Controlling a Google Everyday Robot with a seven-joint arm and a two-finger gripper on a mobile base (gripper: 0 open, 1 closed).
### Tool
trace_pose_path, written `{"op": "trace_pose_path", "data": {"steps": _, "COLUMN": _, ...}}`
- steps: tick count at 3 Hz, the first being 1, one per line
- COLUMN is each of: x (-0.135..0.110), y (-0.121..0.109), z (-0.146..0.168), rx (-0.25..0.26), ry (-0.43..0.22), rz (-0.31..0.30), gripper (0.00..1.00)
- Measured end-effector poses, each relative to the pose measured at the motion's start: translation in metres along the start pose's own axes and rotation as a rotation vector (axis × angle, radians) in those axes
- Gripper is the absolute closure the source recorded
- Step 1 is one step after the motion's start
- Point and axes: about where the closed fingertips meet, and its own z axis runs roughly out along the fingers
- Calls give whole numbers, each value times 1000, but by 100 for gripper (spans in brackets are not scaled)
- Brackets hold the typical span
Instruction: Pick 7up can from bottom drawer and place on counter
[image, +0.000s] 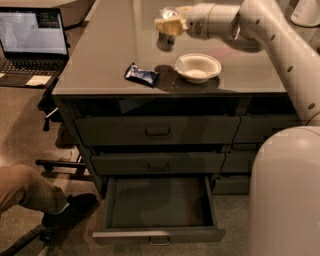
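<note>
My gripper (167, 24) is over the back middle of the grey counter (100, 60), reaching in from the right on the white arm. It is shut on the 7up can (169, 12), whose shiny metal top shows just above the pale fingers (163, 25). The can is held a little above the counter, with its dark reflection on the glossy top right below. The bottom drawer (158, 234) is pulled wide open at the foot of the cabinet, and its inside shows nothing in it. The two drawers above it are shut.
A white bowl (198, 67) sits on the counter just right of and in front of the gripper. A dark blue snack wrapper (142, 75) lies near the front edge. An open laptop (35, 40) is at the left. A person's leg (25, 192) and shoe are at lower left. My white body (285, 195) fills the lower right.
</note>
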Motion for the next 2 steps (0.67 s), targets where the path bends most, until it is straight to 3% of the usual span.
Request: {"op": "trace_pose_path", "data": {"steps": 2, "x": 31, "y": 40, "z": 21, "rx": -81, "ry": -3, "rz": 50, "gripper": 100}}
